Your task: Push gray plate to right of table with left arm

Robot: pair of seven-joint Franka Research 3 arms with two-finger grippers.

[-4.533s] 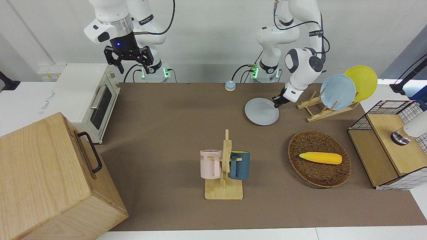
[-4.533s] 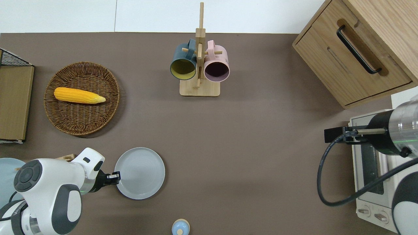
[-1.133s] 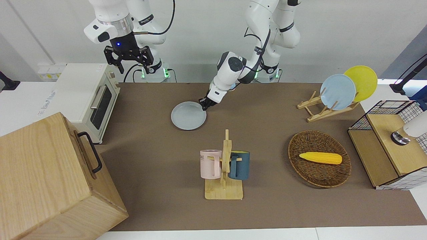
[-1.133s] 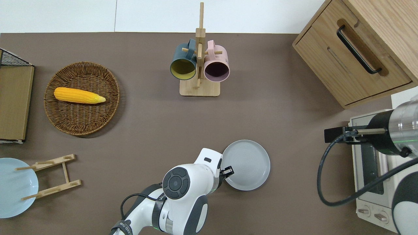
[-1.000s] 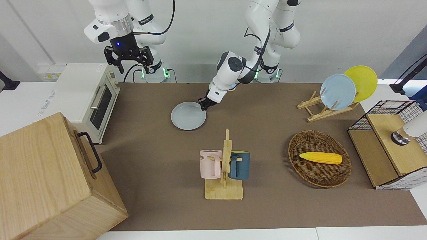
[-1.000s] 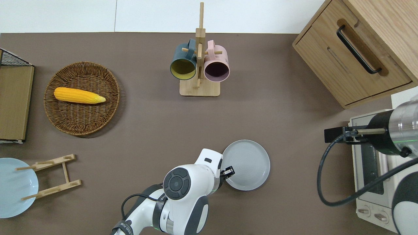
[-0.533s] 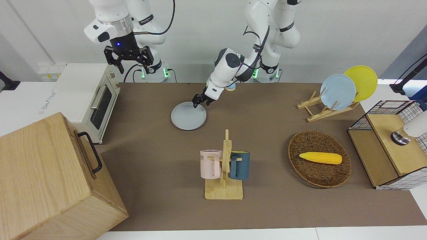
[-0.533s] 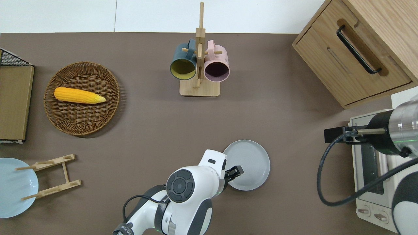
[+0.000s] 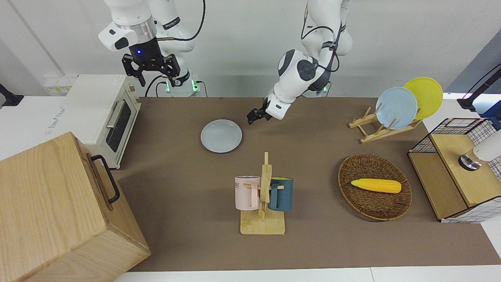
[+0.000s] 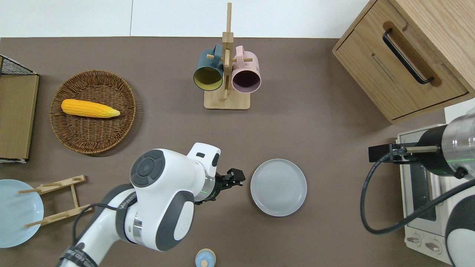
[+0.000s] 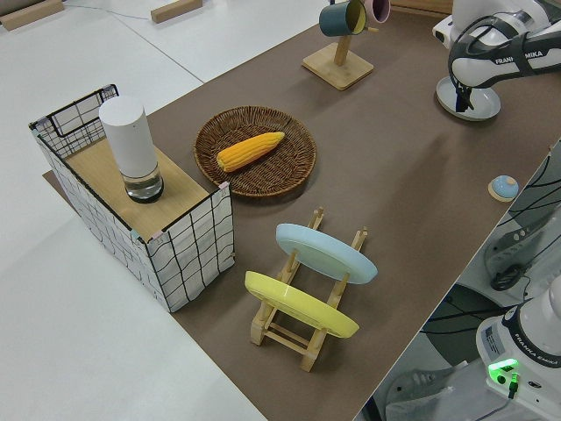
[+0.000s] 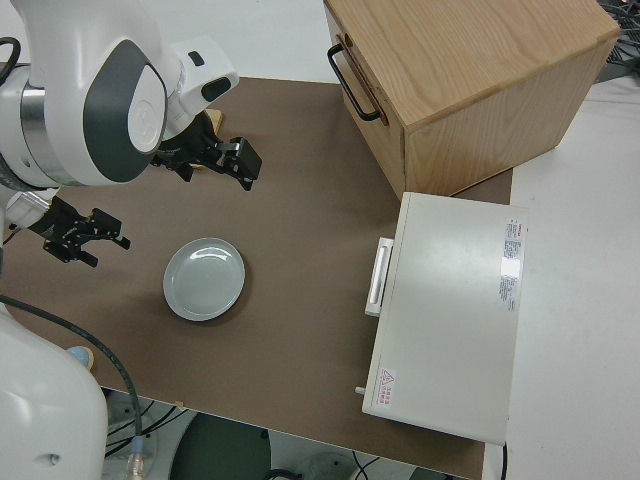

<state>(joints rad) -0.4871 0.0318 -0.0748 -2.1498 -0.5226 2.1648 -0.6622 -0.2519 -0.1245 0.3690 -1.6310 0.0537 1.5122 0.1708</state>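
Note:
The gray plate (image 9: 221,136) lies flat on the brown table (image 9: 176,164), toward the right arm's end, not far from the toaster oven. It also shows in the overhead view (image 10: 278,187) and the right side view (image 12: 204,278). My left gripper (image 9: 255,117) is raised off the table and empty, its fingers apart. In the overhead view the left gripper (image 10: 233,177) is over bare table beside the plate, on the left arm's side, with a clear gap between them. My right arm is parked, its gripper (image 9: 150,70) open.
A mug rack (image 9: 263,196) with a pink and a blue mug stands farther from the robots than the plate. A basket with corn (image 9: 375,186), a plate rack (image 9: 395,107), a toaster oven (image 9: 101,113), a wooden box (image 9: 54,211) and a small blue knob (image 10: 205,257) are also on the table.
The plate slid from beside the plate rack toward the right arm's end, then stopped. In the last second my left gripper lifted off its rim and drew back toward the left arm's end.

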